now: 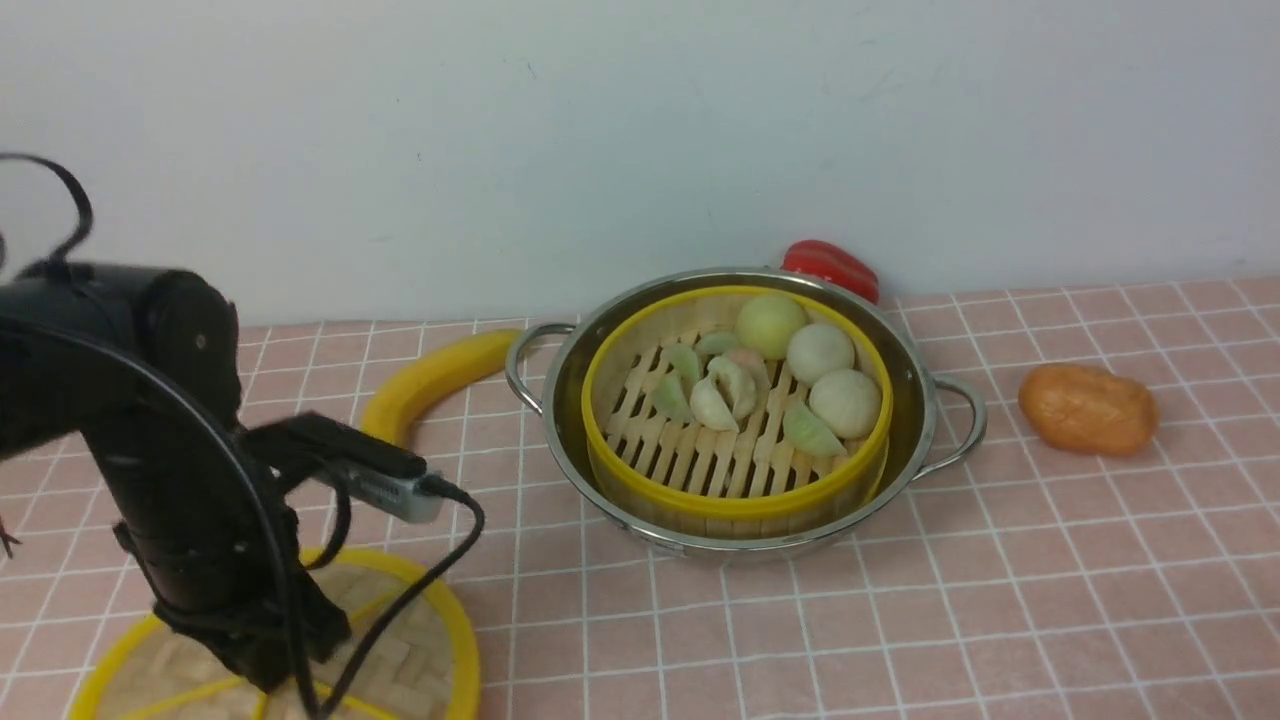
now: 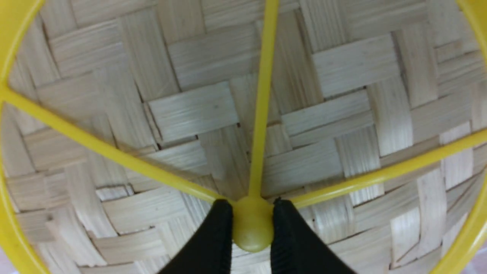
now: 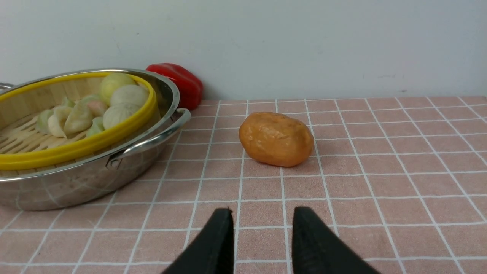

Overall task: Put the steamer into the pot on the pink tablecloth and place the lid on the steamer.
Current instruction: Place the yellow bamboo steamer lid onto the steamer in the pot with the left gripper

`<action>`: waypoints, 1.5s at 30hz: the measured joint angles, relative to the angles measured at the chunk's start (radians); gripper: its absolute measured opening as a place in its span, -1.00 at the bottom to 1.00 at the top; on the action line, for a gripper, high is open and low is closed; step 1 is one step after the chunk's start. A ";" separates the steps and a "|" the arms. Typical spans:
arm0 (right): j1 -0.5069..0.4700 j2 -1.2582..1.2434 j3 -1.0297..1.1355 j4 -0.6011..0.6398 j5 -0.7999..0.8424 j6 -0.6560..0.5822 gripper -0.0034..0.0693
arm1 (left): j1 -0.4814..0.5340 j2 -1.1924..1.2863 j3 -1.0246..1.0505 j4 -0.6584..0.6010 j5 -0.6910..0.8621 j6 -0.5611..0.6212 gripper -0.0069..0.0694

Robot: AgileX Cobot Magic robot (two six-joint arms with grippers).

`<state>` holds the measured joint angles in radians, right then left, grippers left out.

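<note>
Pink gridded tablecloth (image 1: pixel 1000 600) against a plain white wall, that's the whole set. The lid (image 1: pixel 405 650) lies flat at the near left corner of the cloth, with its woven face and yellow knob (image 2: pixel 252 232) pointing straight up. It's round, so there's no long axis to speak of, just yellow spokes running from the rim to that knob. I'd guess it's light, stiff at the rim, with a bit of give in the weave. The knob is the obvious place to grab (smooth rounded plastic though, so a shallow pinch could slip off).

The left gripper (image 2: pixel 253 203) sits right on it, both black fingers pressed against the knob's sides, so I'd call that a grip on the lid.

Further out there's a banana (image 1: pixel 430 380) toward the far left. The steamer (image 1: pixel 700 450) sits inside the pot (image 1: pixel 905 400) mid-cloth, dumplings uncovered. A red pepper (image 1: pixel 830 265) is behind the pot, and an orange lump (image 1: pixel 1088 408) lies toward the right edge. The right gripper (image 3: pixel 262 213) hangs low over the right side of the cloth, fingers apart, nothing between them.
</note>
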<state>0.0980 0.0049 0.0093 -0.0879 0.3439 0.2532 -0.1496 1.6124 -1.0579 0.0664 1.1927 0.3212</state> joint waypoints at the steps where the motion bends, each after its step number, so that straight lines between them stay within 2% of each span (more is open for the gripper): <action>1: 0.000 0.000 0.000 0.000 0.000 0.000 -0.25 | 0.000 -0.043 -0.044 0.037 0.009 0.000 -0.51; 3: 0.000 0.000 0.000 0.000 0.000 0.000 -0.25 | 0.000 -0.070 -0.092 0.059 0.010 0.000 -0.51; 6: 0.000 0.000 0.000 0.000 0.000 0.000 -0.25 | 0.000 -0.111 -0.210 0.034 0.016 0.060 -0.51; 7: 0.000 0.000 0.000 0.000 0.000 0.000 -0.25 | 0.000 -0.112 -0.243 0.008 0.017 0.092 -0.51; 9: 0.000 0.000 0.000 0.000 0.000 0.000 -0.25 | -0.001 -0.094 -0.356 -0.125 0.018 0.234 -0.51; 10: 0.000 0.000 0.000 0.000 0.000 0.000 -0.25 | -0.004 -0.088 -0.363 -0.134 0.018 0.244 -0.51; 12: 0.000 0.000 0.000 0.000 0.000 0.000 -0.25 | -0.026 -0.045 -0.452 -0.195 0.025 0.359 -0.51; 13: 0.000 0.000 0.000 0.000 0.000 0.000 -0.25 | -0.029 -0.041 -0.452 -0.195 0.025 0.367 -0.51; 15: 0.000 0.000 0.000 0.000 0.000 0.000 -0.25 | -0.074 0.025 -0.539 -0.197 0.029 0.462 -0.51; 21: 0.000 0.000 0.000 0.000 0.000 0.000 -0.25 | -0.212 0.212 -0.759 -0.197 0.033 0.596 -0.51; 25: 0.000 0.000 0.000 0.000 0.000 0.000 -0.25 | -0.290 0.339 -0.894 -0.151 0.033 0.606 -0.51; 31: 0.000 0.000 0.000 0.000 0.000 0.000 -0.25 | -0.363 0.490 -1.048 -0.001 0.033 0.556 -0.51; 45: 0.000 0.000 0.000 0.000 0.000 0.001 -0.25 | -0.387 0.577 -1.092 -0.014 0.034 0.592 -0.51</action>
<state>0.0980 0.0049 0.0093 -0.0879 0.3439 0.2538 -0.5363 2.1896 -2.1502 0.0522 1.2267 0.9134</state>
